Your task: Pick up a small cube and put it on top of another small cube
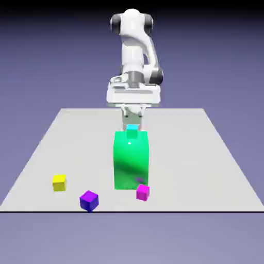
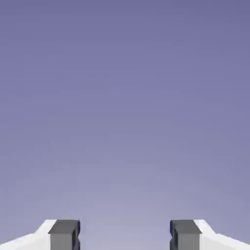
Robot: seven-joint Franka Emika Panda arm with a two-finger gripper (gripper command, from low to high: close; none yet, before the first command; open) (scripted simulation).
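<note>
Purple cube [image 1: 89,201] at table's [image 1: 180,154] near edge; yellow cube [image 1: 59,183] just beside. Claw [image 2: 125,235] wide apart, nothing between fingertips.

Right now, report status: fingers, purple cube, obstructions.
Fingers open, nothing between them. Purple cube on the table, yellow cube near it. Tall green block possibly in the way.
</note>
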